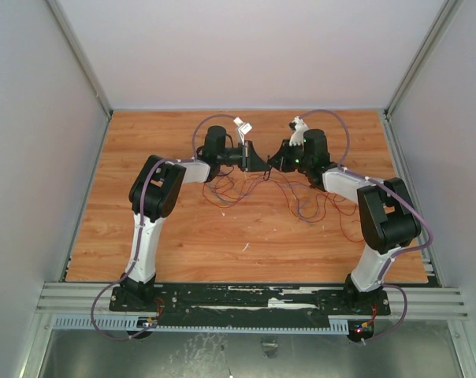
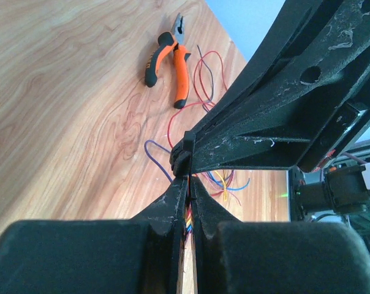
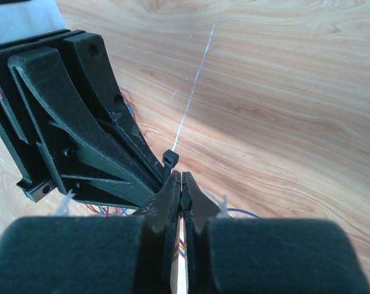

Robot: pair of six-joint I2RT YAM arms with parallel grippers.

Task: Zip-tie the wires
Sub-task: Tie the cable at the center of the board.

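Item 1. Bench (image 1: pixel 183 236): wood-grain top. It carries everything I list below.

Item 2. Left arm (image 1: pixel 143 236) and right arm (image 1: pixel 372 268): both reach inward, so the two sets of jaws meet tip to tip over the far middle of the bench.

Item 3. Left jaws: narrow, almost closed. On my left wrist feed I see a thin black strip pinched in the slit between the fingers.

Item 4. Right jaws: pressed together. On my right wrist feed the head of that strip stands just by their tips.

Item 5. The wires (image 1: pixel 301 201): a loose tangle of red, dark and purple-grey strands. It lies spread on the bench beneath both sets of jaws and on their near side (toward the arm bases). No part of the tangle rises into the left jaws.

Item 6. Pliers (image 2: pixel 181 70): orange handles, lying flat. They sit beyond the tips of the left jaws and off to one side, well apart from them, with red loops just beside the handles.

Item 7. The zip tie (image 3: pixel 171 158): its small square head stands just above the right jaws' tips, right against the left jaws' fingertips. The rest of the strip is hidden between the fingers.
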